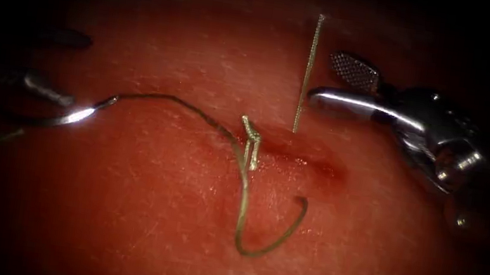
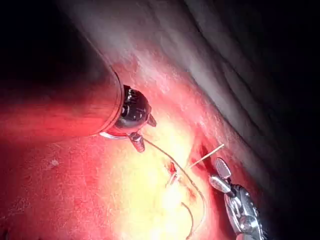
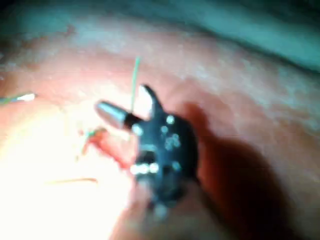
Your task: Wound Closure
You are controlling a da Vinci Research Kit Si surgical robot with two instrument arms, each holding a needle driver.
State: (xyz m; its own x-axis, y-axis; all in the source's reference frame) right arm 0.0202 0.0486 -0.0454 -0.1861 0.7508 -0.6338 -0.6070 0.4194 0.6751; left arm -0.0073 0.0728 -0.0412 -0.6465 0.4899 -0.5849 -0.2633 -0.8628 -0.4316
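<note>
The tissue (image 1: pixel 139 206) has a short cut (image 1: pixel 303 155) with red fluid in it. A knot (image 1: pixel 250 138) sits at the cut's left end. From the cut a thread strand (image 1: pixel 307 69) rises straight up. My right tool (image 1: pixel 323 76) stands open on the right, its lower jaw tip close to that strand; it holds nothing. The same right tool (image 3: pixel 125 102) and strand (image 3: pixel 134 82) appear from close. The curved needle (image 1: pixel 72 115) lies outside the tissue at the far left, just below my left tool (image 1: pixel 80 71), whose dark jaws stand apart. The left tool (image 2: pixel 144 131) hangs beside the needle (image 2: pixel 112 135).
A long thread (image 1: pixel 197 115) runs from the needle's tail to the knot, then loops down over the tissue (image 1: pixel 241 233) and ends in a free tip (image 1: pixel 303 200) below the cut. Dark shadow rings the tissue.
</note>
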